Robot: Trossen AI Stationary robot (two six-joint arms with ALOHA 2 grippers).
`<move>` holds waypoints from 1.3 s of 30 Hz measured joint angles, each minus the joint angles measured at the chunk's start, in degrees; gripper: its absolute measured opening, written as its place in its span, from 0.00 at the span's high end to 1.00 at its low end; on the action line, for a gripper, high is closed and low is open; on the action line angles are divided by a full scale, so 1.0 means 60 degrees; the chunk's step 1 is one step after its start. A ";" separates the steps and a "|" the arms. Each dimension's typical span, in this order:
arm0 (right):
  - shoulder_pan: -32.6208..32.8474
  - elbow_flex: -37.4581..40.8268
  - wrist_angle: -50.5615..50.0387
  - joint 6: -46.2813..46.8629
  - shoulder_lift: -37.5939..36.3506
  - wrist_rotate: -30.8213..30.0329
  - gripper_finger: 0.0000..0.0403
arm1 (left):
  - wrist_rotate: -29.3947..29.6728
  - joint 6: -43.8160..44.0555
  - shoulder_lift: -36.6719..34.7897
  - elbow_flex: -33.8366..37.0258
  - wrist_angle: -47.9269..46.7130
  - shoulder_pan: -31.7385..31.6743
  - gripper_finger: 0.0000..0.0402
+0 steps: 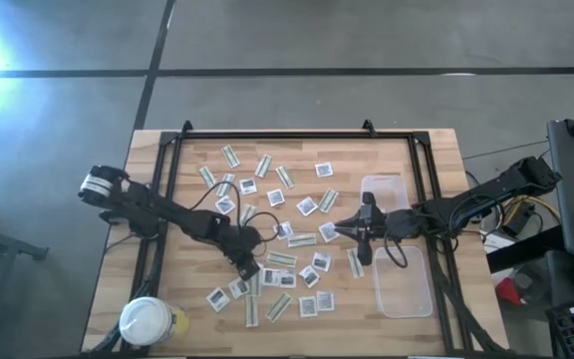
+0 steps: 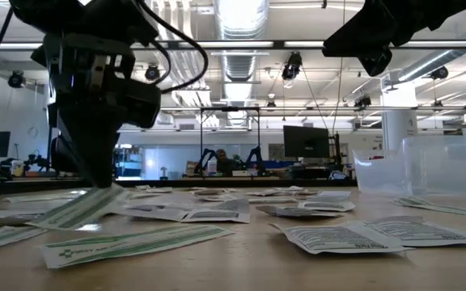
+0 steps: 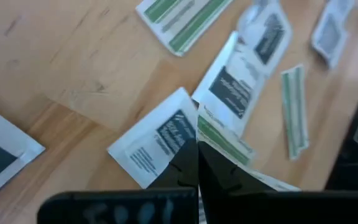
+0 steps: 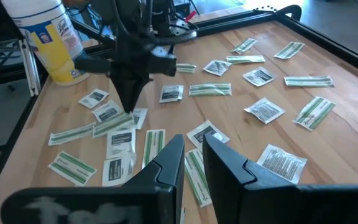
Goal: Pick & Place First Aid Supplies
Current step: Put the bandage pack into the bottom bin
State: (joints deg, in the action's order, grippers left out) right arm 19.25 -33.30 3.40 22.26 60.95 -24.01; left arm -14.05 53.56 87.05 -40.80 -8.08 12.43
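Pinching one end of a green-and-white strip [image 3: 224, 140], the left gripper [image 3: 197, 163] has its two dark fingers pressed together on the packet, as the left wrist view shows up close. That view also shows a square white packet [image 3: 160, 140] with dark print lying just beside the fingers on the wooden table [image 3: 73, 68]. The low view adds what the wrist view cannot: the strip [image 2: 79, 208] slopes, its gripped end raised and its far end touching the table. The high view places the left gripper [image 1: 250, 267] at the middle of the table's near half, among the scattered first aid supplies [image 1: 277, 214], which lie spread across the centre of the table.

The right gripper [image 1: 344, 230] hangs over the packets right of centre. Its own wrist view shows its fingers [image 4: 164, 163] slightly apart with nothing between them, and, farther off, the left gripper [image 4: 129, 99] pointing down onto the strip.

The high view shows the two clear plastic tubs [image 1: 402, 282] at the table's right side, one behind the other; the low view shows both tubs only as translucent walls. A white-lidded round jar [image 1: 145, 321] stands at the near left corner; the right wrist view reveals its yellow body and printed label [image 4: 50, 38].
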 joint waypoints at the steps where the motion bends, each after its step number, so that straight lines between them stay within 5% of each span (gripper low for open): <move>1: -0.0001 0.0000 0.0001 -0.0002 0.0000 0.0000 0.86 | -0.0001 -0.0013 -0.0130 0.0000 -0.0027 0.0000 1.00; 20: 0.0004 0.0015 0.0036 0.0033 0.0139 0.0100 0.86 | 0.1845 -0.0871 -0.2254 0.0000 -0.0130 -0.0011 1.00; 33: 0.0000 -0.0095 0.1044 -0.0038 0.1330 0.0117 0.85 | 0.3594 -0.2733 -0.2347 -0.0004 0.1972 -0.0011 1.00; 39: -0.0004 -0.0387 0.1076 -0.0005 0.1566 0.0116 0.77 | 0.3945 -0.3792 -0.2279 -0.0011 0.3181 -0.0011 1.00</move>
State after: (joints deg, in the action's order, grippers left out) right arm 19.22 -35.62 9.86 22.23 70.35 -23.32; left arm 9.62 30.81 73.38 -40.86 11.01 12.36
